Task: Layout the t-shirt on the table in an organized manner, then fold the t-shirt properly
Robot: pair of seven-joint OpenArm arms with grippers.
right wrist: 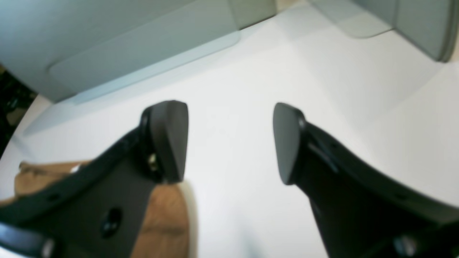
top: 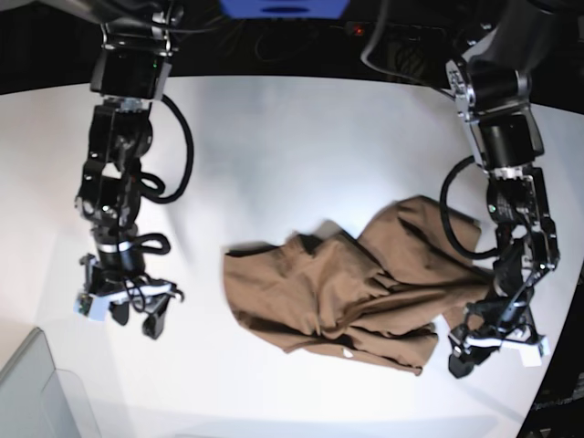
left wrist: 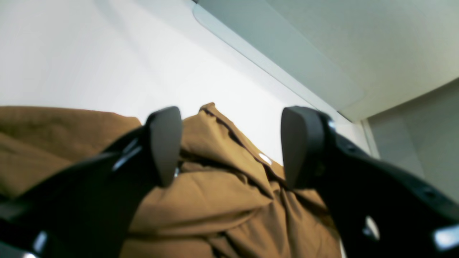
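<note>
The t-shirt point(top: 347, 297) is lying crumpled on the table point(top: 274, 146); the left gripper point(left wrist: 229, 147) is hovering over its edge with jaws apart, the right gripper point(right wrist: 229, 139) spread over bare table; grabbing bunched layers is risking a crooked layout.

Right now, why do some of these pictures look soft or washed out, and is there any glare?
Left wrist view: the table is blown out to near-white, while the t-shirt and the open left gripper look soft. Right wrist view: everything is blurred, including the open right gripper. Base view: sharpest, with a bright glare patch on the table's middle and edges that look curved.
</note>
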